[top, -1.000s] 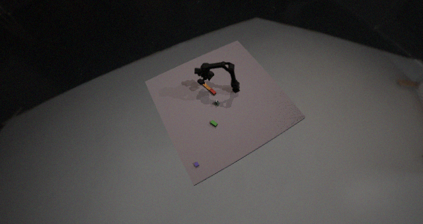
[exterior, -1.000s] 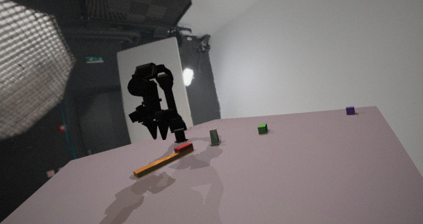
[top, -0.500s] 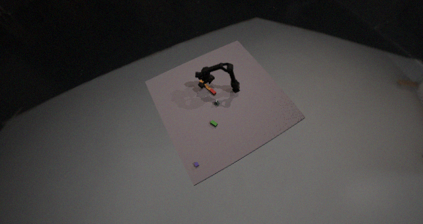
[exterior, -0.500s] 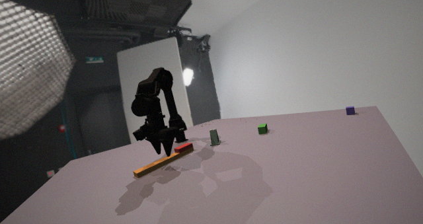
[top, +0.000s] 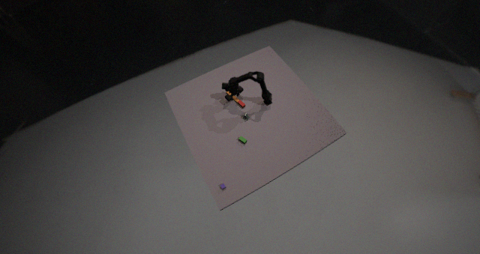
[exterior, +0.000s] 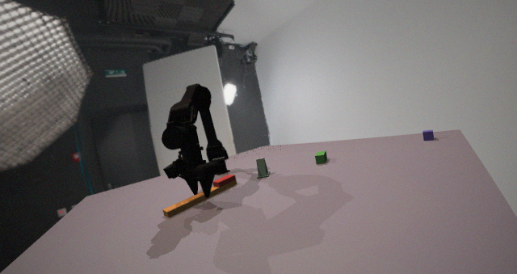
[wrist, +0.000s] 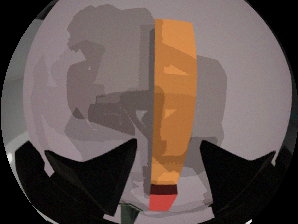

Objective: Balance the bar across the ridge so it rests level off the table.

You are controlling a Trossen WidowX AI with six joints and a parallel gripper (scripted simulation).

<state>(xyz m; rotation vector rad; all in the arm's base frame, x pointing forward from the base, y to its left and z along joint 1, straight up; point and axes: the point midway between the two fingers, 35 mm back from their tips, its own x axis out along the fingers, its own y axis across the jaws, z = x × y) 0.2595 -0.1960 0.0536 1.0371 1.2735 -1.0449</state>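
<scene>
The orange bar point(top: 235, 99) point(exterior: 179, 208) point(wrist: 175, 100) lies flat on the table. A red block point(top: 241, 104) point(exterior: 224, 180) point(wrist: 162, 202) sits on its end nearer the ridge. My gripper point(exterior: 202, 194) point(wrist: 170, 144) is open and low over the bar, pointing down. In the wrist view the bar runs between the two fingers, with a gap on each side. The ridge point(top: 245, 116) point(exterior: 262, 168), a small dark grey-green upright piece, stands apart beyond the red end. Only part of it shows at the bottom edge of the wrist view.
A green block point(top: 242, 140) point(exterior: 321, 158) lies on the table beyond the ridge. A small purple block point(top: 223, 186) point(exterior: 428, 135) lies farther off, near a corner of the pinkish table top point(top: 277, 149) point(exterior: 384, 209). The arm's shadow falls across the table around the bar.
</scene>
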